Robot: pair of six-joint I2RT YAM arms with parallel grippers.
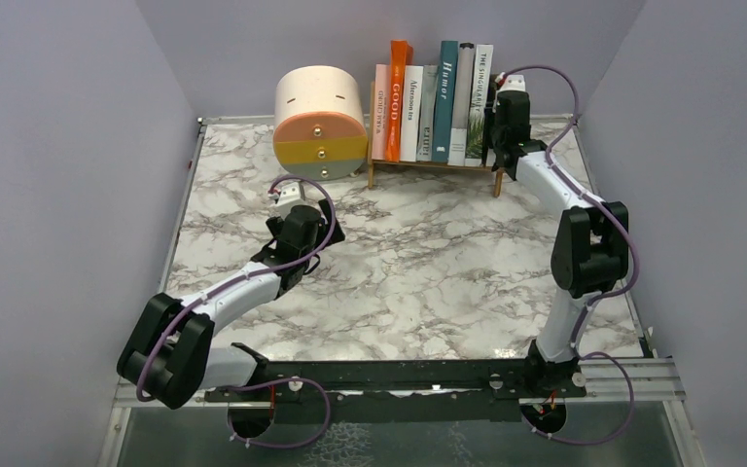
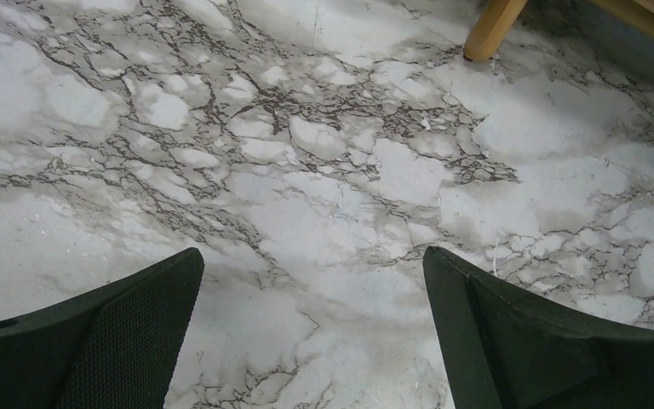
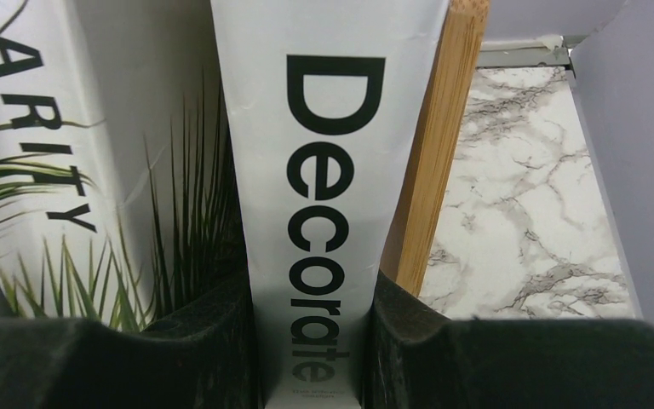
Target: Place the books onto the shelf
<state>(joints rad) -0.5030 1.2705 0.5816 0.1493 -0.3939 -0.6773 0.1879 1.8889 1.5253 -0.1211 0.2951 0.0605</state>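
While the left gripper hangs low over the white-and-grey marbled table with its jaws spread wide and nothing between them, you can leave it out: it's well apart from the books, with only a rack leg in the corner of its view. Right of it, at the back, the round cream, orange and yellow drawer box sits just beside the light-wood slatted book rack; not part of the job. On the rack the row of upright books runs pink, orange, white, grey, teal "Humor", then white ones, spines facing the arms. Far right is what matters: the right gripper is clamped across the spine of the tall white "Decorate" book, upright in the last slot between the white book with the green plant cover and the rack's wooden end post. Can't tell if its foot is fully down on the slats. Long axis vertical, spine toward the hand, book dead ahead of the fingers. My read: all books racked; you release next, then back straight out. Risk: sideways drag tips the book.
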